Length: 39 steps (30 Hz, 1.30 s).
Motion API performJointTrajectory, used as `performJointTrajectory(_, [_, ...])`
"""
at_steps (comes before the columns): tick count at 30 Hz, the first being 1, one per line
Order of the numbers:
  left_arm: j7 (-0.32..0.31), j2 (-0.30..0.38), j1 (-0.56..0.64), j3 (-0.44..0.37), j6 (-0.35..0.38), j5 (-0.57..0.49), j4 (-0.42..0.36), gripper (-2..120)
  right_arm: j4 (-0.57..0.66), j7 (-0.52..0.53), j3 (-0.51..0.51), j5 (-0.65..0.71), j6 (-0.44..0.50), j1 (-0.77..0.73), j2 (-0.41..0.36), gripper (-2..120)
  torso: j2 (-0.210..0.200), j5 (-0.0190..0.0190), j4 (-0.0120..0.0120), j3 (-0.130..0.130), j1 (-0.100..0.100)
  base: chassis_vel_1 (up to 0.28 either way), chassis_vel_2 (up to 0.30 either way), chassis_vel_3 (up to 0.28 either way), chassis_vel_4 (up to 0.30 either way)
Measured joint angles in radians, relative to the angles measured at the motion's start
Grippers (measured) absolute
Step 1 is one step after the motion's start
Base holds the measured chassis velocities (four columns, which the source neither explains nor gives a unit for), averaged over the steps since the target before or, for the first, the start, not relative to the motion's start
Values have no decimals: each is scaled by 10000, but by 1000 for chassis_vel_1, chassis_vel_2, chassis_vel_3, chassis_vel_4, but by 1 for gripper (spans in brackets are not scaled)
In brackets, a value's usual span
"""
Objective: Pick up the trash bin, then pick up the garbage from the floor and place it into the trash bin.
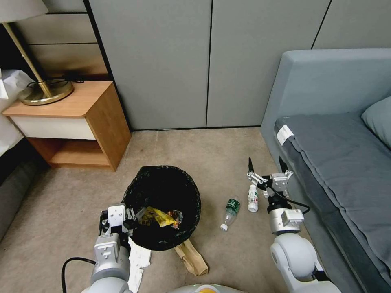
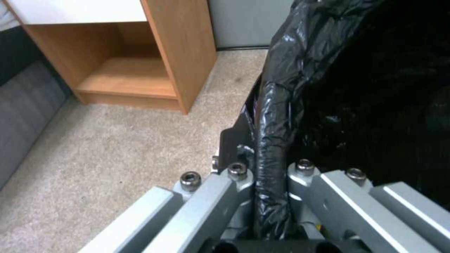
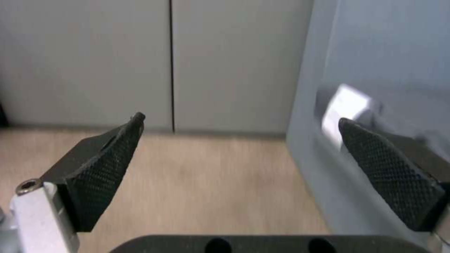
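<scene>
On the left stands a wooden nightstand point(image 1: 77, 122) with a brass lamp point(image 1: 42, 91) on top. In front of it the left gripper point(image 1: 129, 219) is clamped on the rim of the trash bin point(image 1: 163, 205); in the left wrist view the black bag edge sits pinched between its 2 fingers point(image 2: 234, 182). The bin is in the middle of the carpet, and I see a yellow wrapper point(image 1: 157, 217) and another small packet already inside it.

Under the near side of the bin lie a white tissue point(image 1: 138, 264) and a brown paper bag point(image 1: 191, 258), both partly hidden by it. To the right, a clear bottle with green label point(image 1: 230, 212) lies on its side, and just beside it a small white bottle point(image 1: 253, 198) is near the bed point(image 1: 326, 162).

The right gripper point(image 1: 265, 165) hovers over the small white bottle with its 2 fingers spread wide and nothing between them.

I judge the step now is to take 1 of the 2 bottles. To do it well, the right gripper should go down straight, with 1 finger on each side of the bottle body, not on the cap, and keep away from the bed side. A round bottle can roll on carpet, so closing slowly is better. The left gripper should hold the bin steady and level so the opening is easy to reach.
</scene>
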Motion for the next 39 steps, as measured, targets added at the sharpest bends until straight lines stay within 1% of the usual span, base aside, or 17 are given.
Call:
performJointTrajectory(1, [-1, -1, 0, -2, 0, 0, -1, 0, -140, -31, 19, 158, -562, 76, -27, 100, 0, -1, 0, 0, 1, 0, 0, 0, 0])
performJointTrajectory(2, [-1, -1, 0, -2, 0, 0, -1, 0, -140, -31, 19, 158, -562, 76, -27, 100, 0, -1, 0, 0, 1, 0, 0, 0, 0])
performJointTrajectory(5, [-2, -3, 0, -3, 0, 0, -1, 0, -661, -299, 80, 372, -1549, 293, -93, 100, 0, 0, -1, 0, 1, 0, 0, 0, 0])
performJointTrajectory(6, [-2, -3, 0, -3, 0, 0, -1, 0, -661, -299, 80, 372, -1549, 293, -93, 100, 0, 0, -1, 0, 1, 0, 0, 0, 0])
performJointTrajectory(10, [-5, 4, 10, -1, -2, 0, -1, 0, -1722, -599, 72, 447, -2153, 774, -155, 100, 0, 0, -1, 0, 0, 0, 0, 0, 0])
performJointTrajectory(13, [-7, 6, 42, 3, -8, 8, -1, 0, -3091, -837, -47, 529, -2460, 1459, -138, 100, 0, 0, 0, 0, 0, 0, 0, 0, 0])
performJointTrajectory(14, [-7, 6, 42, 3, -8, 8, -1, 0, -3091, -837, -47, 529, -2460, 1459, -138, 100, 0, 0, 0, 0, 0, 0, 0, 0, 0])
performJointTrajectory(18, [-8, -10, 81, 19, -23, 41, -1, 0, -4711, -1023, -314, 540, -2433, 2378, -30, 100, 0, 0, 1, 0, 1, 0, 0, 0, 0])
performJointTrajectory(19, [-8, -10, 81, 19, -23, 41, -1, 0, -4711, -1023, -314, 540, -2433, 2378, -30, 100, 0, 0, 1, 0, 1, 0, 0, 0, 0])
performJointTrajectory(22, [-10, -12, 115, 11, -28, 48, -1, 0, -5736, -1151, -386, 557, -2213, 2962, 67, 100, 0, -1, 1, 0, 0, 0, 0, 0, 0])
performJointTrajectory(23, [-10, -12, 115, 11, -28, 48, -1, 0, -5736, -1151, -386, 557, -2213, 2962, 67, 100, 0, -1, 1, 0, 0, 0, 0, 0, 0])
performJointTrajectory(26, [-13, -13, 135, -7, -31, 63, -1, 0, -6710, -1286, -423, 602, -1972, 3417, 106, 100, 0, -1, 0, 1, 1, 0, 0, 0, 0])
performJointTrajectory(29, [-14, -27, 136, 4, -31, 88, -1, 0, -7257, -1325, -431, 614, -1851, 3660, 134, 100, 0, -1, -1, 0, 0, 0, 0, 0, 0])
performJointTrajectory(32, [-14, -43, 134, 17, -32, 121, -1, 0, -7792, -1332, -432, 623, -1726, 3883, 171, 95, 0, 0, 0, 0, 0, 0, 0, 0, 0])
performJointTrajectory(35, [-14, -47, 124, 23, -31, 142, -10, 0, -8646, -1417, -453, 603, -1518, 4164, 198, 79, 0, 0, -1, 1, 0, 0, 0, 0, 0])
performJointTrajectory(36, [-14, -47, 124, 23, -31, 142, -10, 0, -8646, -1417, -453, 603, -1518, 4164, 198, 79, 0, 0, -1, 1, 0, 0, 0, 0, 0])
performJointTrajectory(39, [-14, -50, 140, 21, -31, 144, -25, 0, -9201, -1463, -395, 517, -1391, 4306, 242, 65, 0, 0, 0, 0, 0, 0, 0, 0, 0])
